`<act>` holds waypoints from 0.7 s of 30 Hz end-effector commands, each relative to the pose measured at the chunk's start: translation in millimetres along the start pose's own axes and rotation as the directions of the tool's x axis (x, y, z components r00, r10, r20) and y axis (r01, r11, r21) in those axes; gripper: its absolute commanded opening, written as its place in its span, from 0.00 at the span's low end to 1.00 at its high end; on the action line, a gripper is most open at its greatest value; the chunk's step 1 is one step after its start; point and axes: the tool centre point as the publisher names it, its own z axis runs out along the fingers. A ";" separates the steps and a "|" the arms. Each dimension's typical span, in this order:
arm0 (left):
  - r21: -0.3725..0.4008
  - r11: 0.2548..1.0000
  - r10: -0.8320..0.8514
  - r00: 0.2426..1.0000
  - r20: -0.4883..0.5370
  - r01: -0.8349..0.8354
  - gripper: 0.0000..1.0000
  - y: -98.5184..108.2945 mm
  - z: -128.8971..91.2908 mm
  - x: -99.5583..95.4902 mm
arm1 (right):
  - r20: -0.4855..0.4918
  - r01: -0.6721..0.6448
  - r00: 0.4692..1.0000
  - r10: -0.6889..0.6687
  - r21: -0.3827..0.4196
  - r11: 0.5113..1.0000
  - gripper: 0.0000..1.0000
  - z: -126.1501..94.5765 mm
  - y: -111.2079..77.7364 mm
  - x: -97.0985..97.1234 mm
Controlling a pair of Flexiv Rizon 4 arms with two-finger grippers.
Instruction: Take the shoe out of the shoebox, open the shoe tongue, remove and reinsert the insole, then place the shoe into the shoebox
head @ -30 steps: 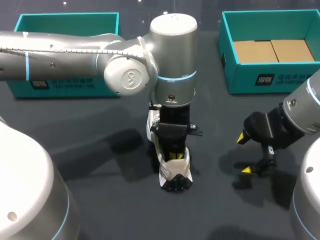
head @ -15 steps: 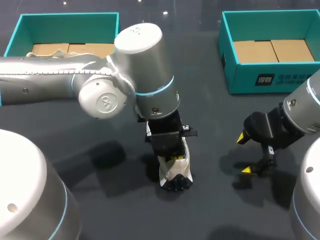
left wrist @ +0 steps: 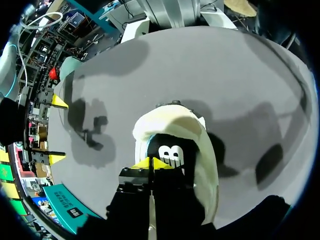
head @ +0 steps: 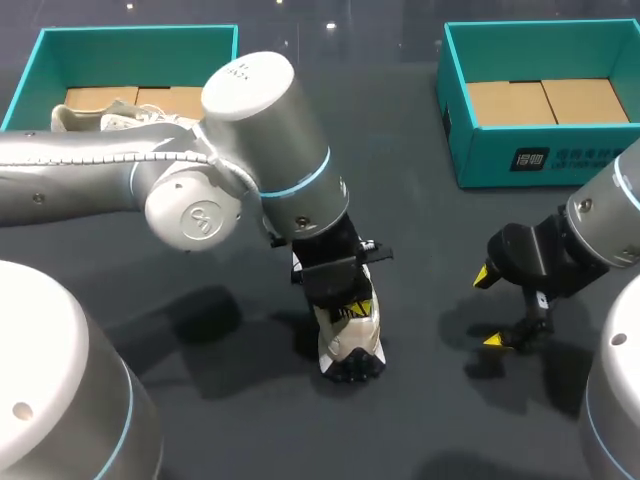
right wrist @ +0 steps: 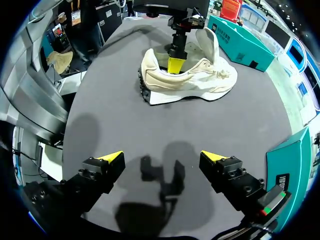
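The left end effector [left wrist: 151,163] is clenched down inside the shoe [head: 350,345] at mid-worktop [head: 430,420], seemingly on the insole [left wrist: 172,152], so the next move is to draw it out, while the released right end effector [head: 488,308], hanging near, could steady the shoe.

This is looking like a robotics lab. A silver metal left arm [head: 90,185] and right arm [head: 610,215] are hanging over a dark grey matte table [head: 430,260]. An open teal cardboard shoebox [head: 500,150] and its twin [head: 130,40] are sitting on it.
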 end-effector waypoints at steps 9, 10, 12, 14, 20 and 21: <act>0.022 1.000 0.003 0.996 -0.087 -0.001 0.00 2.5 33.8 1.9 | 0.003 0.000 1.000 0.000 0.001 1.000 1.00 -1.4 -0.5 2.4; 0.022 1.000 0.000 0.995 -0.096 0.002 0.00 3.2 35.8 3.3 | 0.003 0.000 1.000 0.000 0.001 1.000 1.00 -1.4 -0.5 2.4; 0.021 1.000 0.001 0.994 -0.113 0.002 0.00 3.5 38.5 6.8 | 0.003 0.000 1.000 0.000 0.001 1.000 1.00 -1.4 -0.5 2.4; 0.019 1.000 0.002 0.993 -0.116 0.001 0.00 3.6 34.8 12.1 | 0.003 0.000 1.000 0.000 0.001 1.000 1.00 -1.4 -0.5 2.4; -0.023 1.000 0.003 0.999 -0.032 -0.004 0.00 -0.4 7.2 12.0 | 0.003 0.000 1.000 0.000 0.001 1.000 1.00 -1.4 -0.5 2.4; -0.030 1.000 0.005 1.000 -0.025 -0.006 0.00 -1.2 5.7 9.7 | 0.003 0.000 1.000 0.000 0.001 1.000 1.00 -1.4 -0.5 2.4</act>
